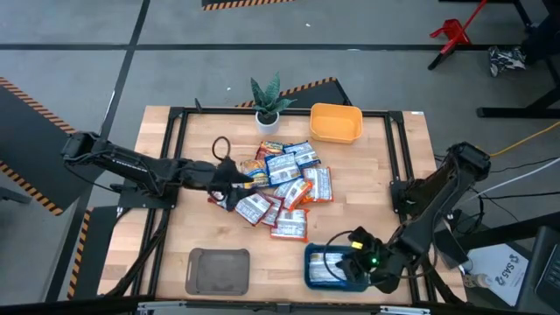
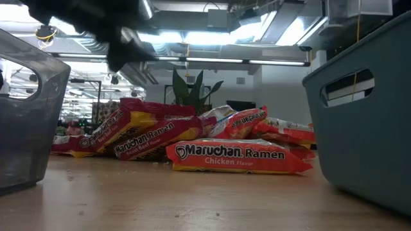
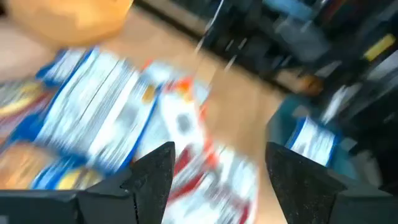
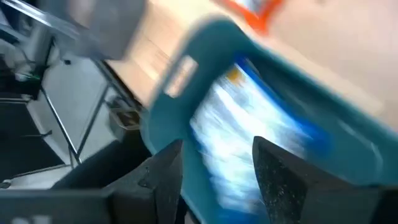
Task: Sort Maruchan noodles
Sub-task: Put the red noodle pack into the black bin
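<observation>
Nearest the low camera, the teal tray's wall [image 2: 366,122] fills the right side, with a grey-brown tray's wall [image 2: 26,115] on the left. The right gripper [image 1: 360,265] hangs over the teal tray [image 1: 313,269] at the table's front edge, fingers [image 4: 280,180] spread apart and holding nothing; below them a blue-labelled packet [image 4: 249,124] lies inside the tray. The left gripper [image 1: 234,185] is at the left side of the pile of Maruchan noodles [image 1: 284,185], fingers [image 3: 152,177] parted over blue and red packets, gripping none.

The packets are flat, shiny, with white panels and red, blue or orange labels; in the low view a front one [image 2: 237,157] reads "Maruchan Ramen Chicken Flavor". They overlap in a loose heap at the table's middle.

The wooden table [image 1: 367,192] also carries a yellow tray [image 1: 336,122] and a potted plant [image 1: 268,103] at the back, and the grey-brown tray [image 1: 218,270] at the front. Bare wood lies between pile and trays. Grey floor with striped tape [image 1: 26,92] surrounds it.
</observation>
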Motion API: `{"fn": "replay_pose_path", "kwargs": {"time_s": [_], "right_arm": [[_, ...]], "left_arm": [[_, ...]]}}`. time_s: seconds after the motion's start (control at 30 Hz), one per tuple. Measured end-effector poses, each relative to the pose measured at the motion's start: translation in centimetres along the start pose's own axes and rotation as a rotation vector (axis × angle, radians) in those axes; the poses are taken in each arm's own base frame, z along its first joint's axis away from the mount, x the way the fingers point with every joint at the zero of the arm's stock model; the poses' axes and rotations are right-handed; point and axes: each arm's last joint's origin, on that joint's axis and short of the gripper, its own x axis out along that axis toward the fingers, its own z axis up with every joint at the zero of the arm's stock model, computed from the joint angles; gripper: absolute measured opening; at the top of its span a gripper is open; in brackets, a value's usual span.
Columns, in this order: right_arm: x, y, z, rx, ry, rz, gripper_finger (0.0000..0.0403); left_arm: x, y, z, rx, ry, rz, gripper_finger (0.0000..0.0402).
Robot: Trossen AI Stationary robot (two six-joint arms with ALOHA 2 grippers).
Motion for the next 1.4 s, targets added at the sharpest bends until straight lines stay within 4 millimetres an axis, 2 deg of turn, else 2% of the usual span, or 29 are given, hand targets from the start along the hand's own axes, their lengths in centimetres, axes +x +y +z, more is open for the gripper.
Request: {"fn": "replay_pose_path", "kwargs": {"time_s": [0.13, 0.27, 0.37, 0.53, 0.67, 0.77, 1.03, 1.23, 1.4], "right_arm": [[-2.2, 2.8, 2.1, -0.102, -0.099, 0.008, 0.0173], [-2.4, 5.2, 4.7, -0.278, -0.156, 0.007, 0.0173], [-0.9, 6.3, 6.4, -0.426, -0.139, -0.004, 0.0172], [3.4, 7.5, 8.7, -0.646, -0.03, 0.065, 0.0173], [6.2, 8.0, 10.2, -0.801, -0.052, 0.123, 0.0173], [7.4, 7.9, 11.2, -0.865, -0.081, 0.105, 0.0183], [7.9, 7.5, 13.7, -0.99, -0.209, 0.002, 0.024], [9.1, 7.6, 15.4, -1.068, -0.29, -0.006, 0.0247], [10.4, 7.3, 16.2, -1.057, -0.301, -0.024, 0.0246]], "left_arm": [[-0.2, 1.1, -1.3, 0.044, 0.114, 0.143, 0.0244], [-0.4, 1.8, -2.0, 0.078, 0.168, 0.244, 0.0244], [-0.4, 1.9, -2.5, 0.105, 0.22, 0.255, 0.0242], [-0.6, 1.9, -3.2, 0.164, 0.263, 0.264, 0.0234], [-0.7, 2.7, -4.6, 0.157, 0.296, 0.281, 0.0224], [-0.7, 3.5, -6.1, 0.141, 0.306, 0.277, 0.0216], [-0.7, 5.2, -9.1, 0.089, 0.233, 0.19, 0.0212], [-0.9, 5.8, -9.9, 0.073, 0.196, 0.159, 0.0212], [-0.9, 5.7, -9.8, 0.097, 0.154, 0.123, 0.0211]]}}
